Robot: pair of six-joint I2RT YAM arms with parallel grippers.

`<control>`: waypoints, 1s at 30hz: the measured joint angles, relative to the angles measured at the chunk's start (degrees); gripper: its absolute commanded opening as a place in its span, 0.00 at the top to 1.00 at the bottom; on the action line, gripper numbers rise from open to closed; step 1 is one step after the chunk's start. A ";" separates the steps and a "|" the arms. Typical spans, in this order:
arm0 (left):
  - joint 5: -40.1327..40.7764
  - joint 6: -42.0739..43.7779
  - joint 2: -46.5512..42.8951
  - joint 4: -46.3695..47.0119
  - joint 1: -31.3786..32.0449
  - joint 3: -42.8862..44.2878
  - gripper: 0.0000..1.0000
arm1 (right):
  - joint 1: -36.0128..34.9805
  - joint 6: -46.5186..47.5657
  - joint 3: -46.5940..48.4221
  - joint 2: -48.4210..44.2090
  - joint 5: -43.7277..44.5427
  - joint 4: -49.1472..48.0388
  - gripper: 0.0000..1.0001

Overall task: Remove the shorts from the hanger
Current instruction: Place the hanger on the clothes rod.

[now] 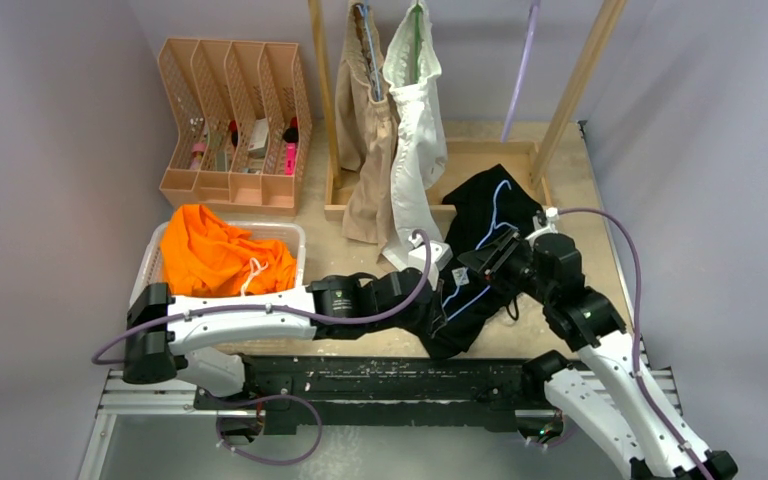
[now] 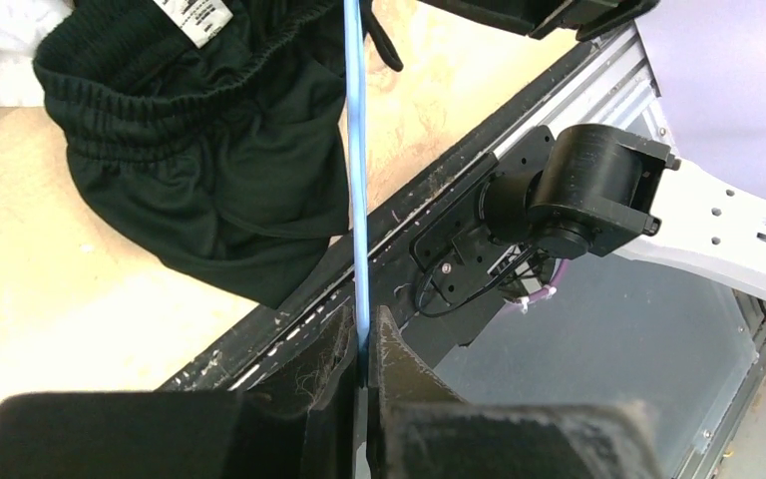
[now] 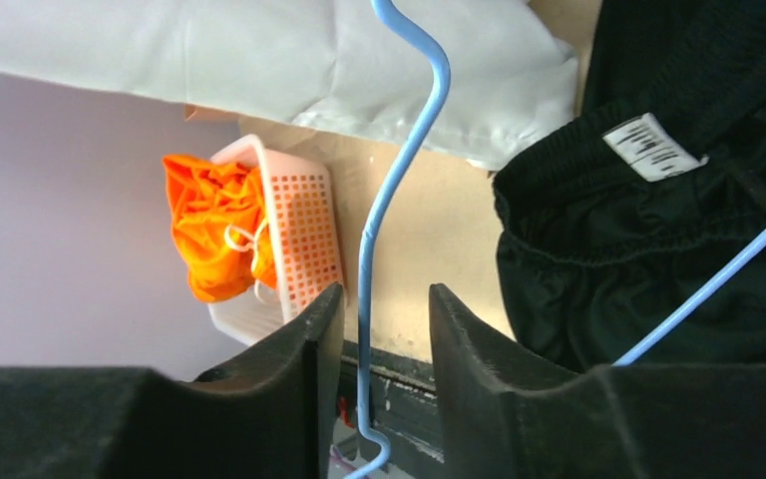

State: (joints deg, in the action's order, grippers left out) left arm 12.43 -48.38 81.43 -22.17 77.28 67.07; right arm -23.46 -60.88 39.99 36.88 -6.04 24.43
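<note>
Tabletop [image 1: 585, 190]: black shorts [image 1: 480, 210] are laid here off blue hanger [image 2: 357, 150]
Left gripper [image 2: 362, 364]: pinched on hanger, which is steadied
Right gripper [image 3: 384, 339]: spread around hanger, letting go of it

The right gripper [image 3: 384, 299] has its fingers apart, with the blue hanger [image 3: 399, 170] between them. The black shorts [image 3: 658, 249] lie nearby.

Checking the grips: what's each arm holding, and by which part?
Left jaws pinch the thin light-blue hanger on a straight stretch; right jaws open, holding nothing.
</note>
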 measured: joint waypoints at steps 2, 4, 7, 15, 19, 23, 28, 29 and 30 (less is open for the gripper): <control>0.46 0.00 -1.05 -0.70 0.00 0.00 1.00 | 0.00 -0.22 -0.04 -0.81 -1.22 -0.48 0.51; 1.62 -0.09 -2.10 -1.86 0.00 0.00 1.00 | 0.00 -0.76 -0.17 -1.60 -2.64 -1.55 0.47; 3.69 -0.50 -3.13 -3.58 0.07 0.00 1.00 | 0.00 -1.73 -1.27 -2.75 -5.66 -3.87 0.41; 6.40 0.37 -3.67 -13.05 0.17 5.20 1.00 | -0.04 -2.45 -0.92 -4.72 -5.53 -0.90 0.36; 6.38 2.10 -6.12 -16.41 0.20 6.23 1.00 | -0.04 -2.10 4.24 -5.20 2.47 5.44 0.36; 6.78 2.93 -8.44 -20.20 0.35 7.26 1.00 | -0.04 -1.92 7.15 -7.15 13.68 10.47 0.34; 6.64 2.95 -9.33 -22.64 0.37 7.63 1.00 | -0.04 -0.68 7.45 -7.80 23.34 15.87 0.34; 6.47 2.93 -9.40 -22.88 0.37 7.63 1.00 | -0.04 -0.46 7.45 -7.63 23.69 16.04 0.34; 6.32 2.91 -9.46 -23.10 0.37 7.61 1.00 | -0.04 -0.15 7.48 -7.41 23.98 16.09 0.34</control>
State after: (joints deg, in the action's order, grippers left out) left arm 18.74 -45.47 71.96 -45.28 77.65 74.67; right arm -23.51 -61.04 47.46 29.47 17.93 40.51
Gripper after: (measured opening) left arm 0.023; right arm 0.660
